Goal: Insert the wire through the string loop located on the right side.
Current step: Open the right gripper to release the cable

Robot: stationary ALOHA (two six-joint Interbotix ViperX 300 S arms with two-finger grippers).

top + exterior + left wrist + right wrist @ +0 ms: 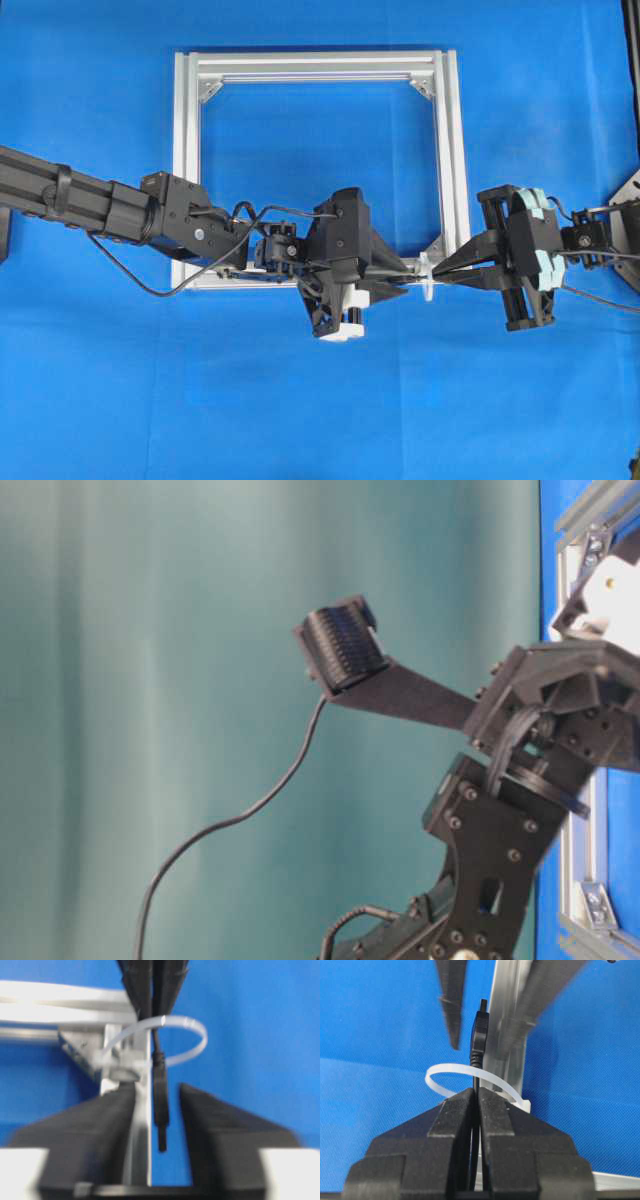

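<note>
In the left wrist view, the thin black wire's plug tip (161, 1105), poked through the whitish translucent string loop (192, 1040), hangs lengthwise mid-frame between the left gripper's (159, 1110) parted fingers; the right gripper (476, 1105) is clamped on the wire.

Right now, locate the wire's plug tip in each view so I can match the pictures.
Overhead: too small to make out; it would be near the string loop at the silver frame's lower right corner.
Table-level: not in it.
Left wrist: centre, plug tip pointing down, past the loop, between the left jaws.
Right wrist: upper centre, plug tip pointing up beyond the loop.
Shared landmark: the string loop.
</note>
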